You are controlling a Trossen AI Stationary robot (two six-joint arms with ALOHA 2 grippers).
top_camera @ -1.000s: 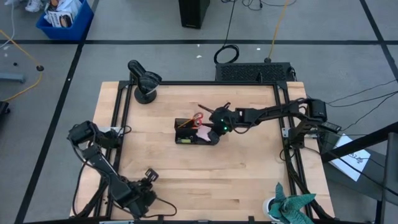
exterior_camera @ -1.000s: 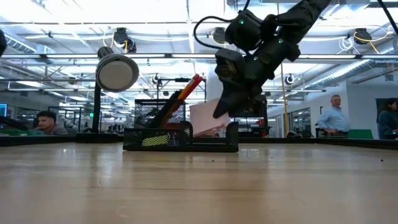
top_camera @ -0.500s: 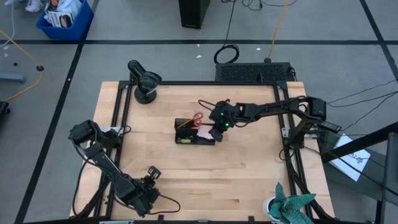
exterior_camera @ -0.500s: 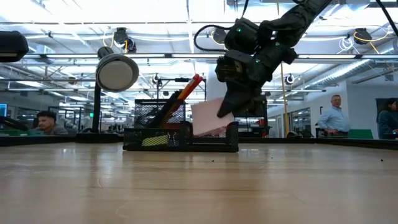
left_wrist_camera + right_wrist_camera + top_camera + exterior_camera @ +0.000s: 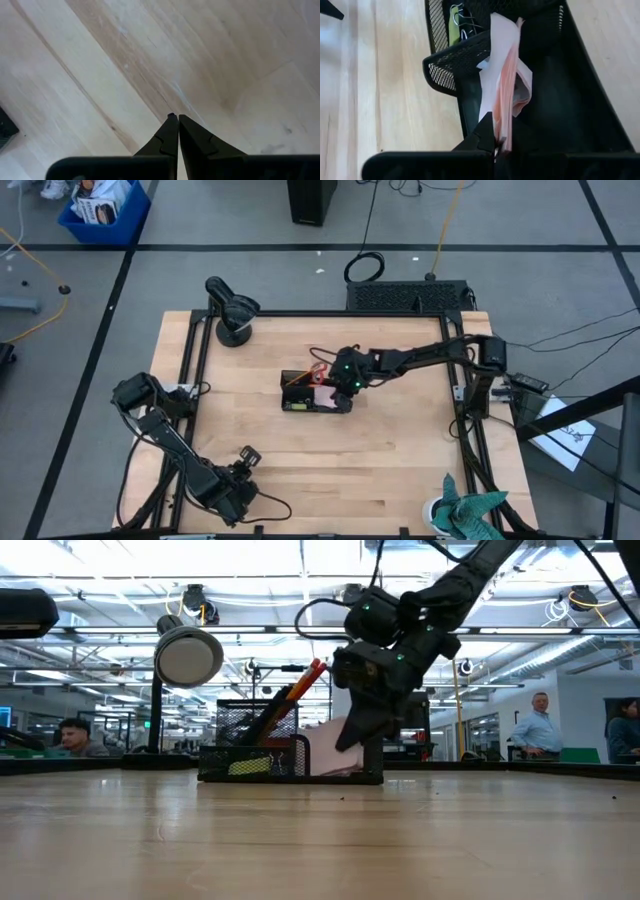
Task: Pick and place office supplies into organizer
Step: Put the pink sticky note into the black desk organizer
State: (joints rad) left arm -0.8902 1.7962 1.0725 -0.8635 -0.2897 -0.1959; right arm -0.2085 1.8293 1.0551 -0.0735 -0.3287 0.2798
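One black mesh organizer (image 5: 310, 397) sits near the middle of the wooden table (image 5: 400, 470), and one of the two arms is at work over it: the right gripper (image 5: 337, 391) reaches down into the tray's right-hand end, its fingers clenched on the edge of a single pink sticky-note pad (image 5: 504, 85). The pad stands on edge — tilted, its sheets fanning — inside a compartment beside a mesh divider wall (image 5: 455, 62). Behind that divider lie one small yellow piece (image 5: 454, 27) and a few clips, too small to count. In the low view, one orange pencil (image 5: 300, 683) leans up out of the organizer's tall section. The left gripper (image 5: 173, 131) waits near the table's front-left corner, fingers pressed together on nothing. One round black dome-shaped device (image 5: 233, 311) stands at the back-left edge.
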